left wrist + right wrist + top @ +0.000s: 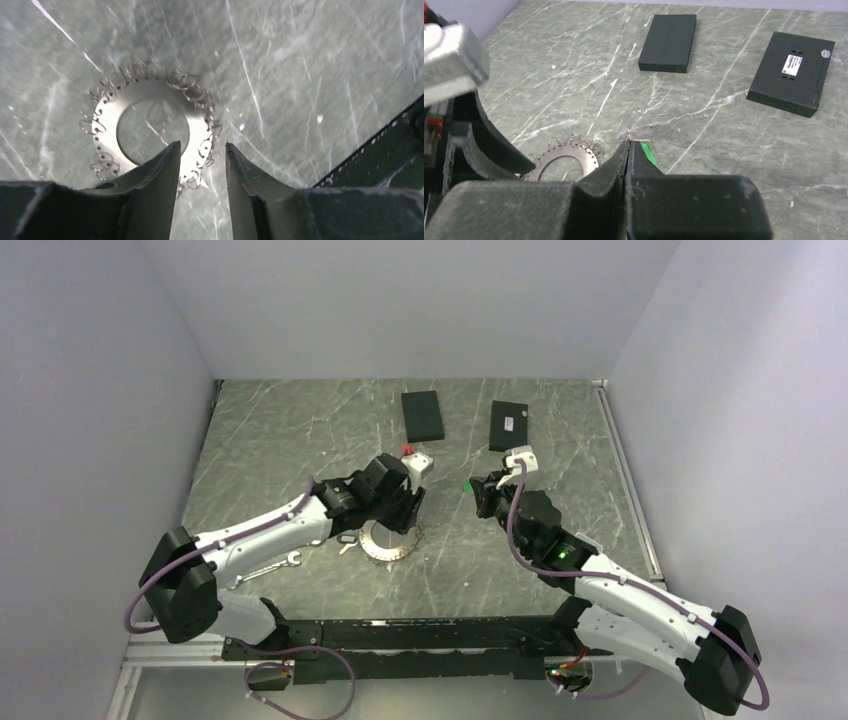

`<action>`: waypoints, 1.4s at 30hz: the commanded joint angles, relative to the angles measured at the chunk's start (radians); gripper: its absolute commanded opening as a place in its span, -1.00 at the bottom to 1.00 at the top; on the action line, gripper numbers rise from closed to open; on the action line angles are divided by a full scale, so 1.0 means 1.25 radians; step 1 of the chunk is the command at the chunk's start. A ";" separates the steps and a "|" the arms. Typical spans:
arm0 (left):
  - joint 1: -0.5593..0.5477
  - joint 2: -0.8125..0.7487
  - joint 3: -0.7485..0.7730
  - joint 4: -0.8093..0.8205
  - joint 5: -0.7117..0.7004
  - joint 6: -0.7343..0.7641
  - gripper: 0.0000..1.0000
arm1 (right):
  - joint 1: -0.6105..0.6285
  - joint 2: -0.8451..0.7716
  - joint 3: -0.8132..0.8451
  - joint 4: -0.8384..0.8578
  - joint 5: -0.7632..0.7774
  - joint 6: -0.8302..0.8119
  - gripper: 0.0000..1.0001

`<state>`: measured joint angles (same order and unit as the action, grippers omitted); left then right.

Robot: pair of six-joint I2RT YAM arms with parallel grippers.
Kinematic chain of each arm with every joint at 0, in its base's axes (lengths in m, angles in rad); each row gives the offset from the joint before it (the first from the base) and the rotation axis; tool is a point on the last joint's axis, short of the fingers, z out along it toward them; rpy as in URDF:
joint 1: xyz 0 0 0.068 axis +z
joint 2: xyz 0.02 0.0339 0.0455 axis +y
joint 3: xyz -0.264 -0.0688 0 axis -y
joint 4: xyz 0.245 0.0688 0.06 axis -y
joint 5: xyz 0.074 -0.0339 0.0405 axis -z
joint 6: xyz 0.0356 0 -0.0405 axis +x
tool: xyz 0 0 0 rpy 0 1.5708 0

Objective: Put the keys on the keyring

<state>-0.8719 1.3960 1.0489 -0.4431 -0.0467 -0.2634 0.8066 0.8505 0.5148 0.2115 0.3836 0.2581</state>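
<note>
1. Jaws parted on nothing, the left gripper hangs over one edge of the keyring, which lies flat on the marbled table, small wire loops fringing its rim.
2. To the ring's right and apart from it, the right gripper is pressed together on a green-tagged key, with a tiny loop poking above its tips.
3. Judged step: key in hand, not yet threaded. Next it should travel left and meet one loop squarely, with the left gripper steadying the ring.

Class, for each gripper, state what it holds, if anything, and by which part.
Right gripper: shut on a small green-tagged piece, pinched at the end with its wire loop. Left gripper: open above the keyring, holding nothing.
</note>
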 commanded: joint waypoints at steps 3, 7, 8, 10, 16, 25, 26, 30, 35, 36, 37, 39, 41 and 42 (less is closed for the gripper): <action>-0.003 -0.077 -0.071 -0.044 0.050 -0.041 0.18 | 0.004 -0.009 0.005 0.041 -0.002 0.001 -1.00; -0.003 -0.035 0.025 -0.227 -0.219 -0.279 0.47 | 0.003 -0.007 0.007 0.041 -0.004 0.002 -1.00; -0.002 -0.010 0.057 -0.311 -0.294 -0.381 0.52 | 0.004 -0.006 0.006 0.042 -0.004 0.003 -1.00; -0.001 0.030 0.098 -0.432 -0.359 -0.546 0.65 | 0.004 -0.004 0.004 0.047 -0.008 0.004 -1.00; 0.015 0.125 0.072 -0.436 -0.352 -0.683 0.62 | 0.005 -0.008 0.005 0.044 -0.015 0.007 -1.00; 0.063 0.150 -0.029 -0.236 -0.367 -0.581 0.22 | 0.008 -0.010 0.005 0.045 -0.014 0.006 -1.00; 0.084 0.151 -0.050 -0.194 -0.351 -0.559 0.19 | 0.009 -0.011 0.005 0.045 -0.013 0.005 -1.00; 0.141 0.166 -0.108 -0.059 -0.287 -0.468 -0.21 | 0.009 -0.013 0.005 0.043 -0.008 0.002 -1.00; 0.159 0.204 -0.099 -0.010 -0.312 -0.380 -0.89 | 0.009 -0.013 0.003 0.045 -0.006 0.002 -1.00; 0.160 0.206 -0.095 -0.002 -0.321 -0.364 -0.99 | 0.009 -0.012 0.003 0.045 -0.006 0.002 -1.00; 0.162 0.209 -0.089 0.006 -0.330 -0.346 -1.00 | 0.009 -0.012 0.003 0.043 -0.006 0.001 -1.00; 0.167 0.215 -0.071 0.017 -0.353 -0.310 -1.00 | 0.009 -0.012 0.003 0.042 -0.005 0.001 -1.00; 0.176 0.220 -0.050 0.046 -0.369 -0.249 -1.00 | 0.009 -0.011 0.002 0.044 -0.004 0.001 -1.00; 0.181 0.227 -0.041 0.060 -0.383 -0.219 -1.00 | 0.009 -0.011 0.002 0.045 -0.004 0.001 -1.00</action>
<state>-0.6678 1.6562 0.9390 -0.4664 -0.4507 -0.7036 0.8131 0.8505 0.5148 0.2119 0.3798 0.2611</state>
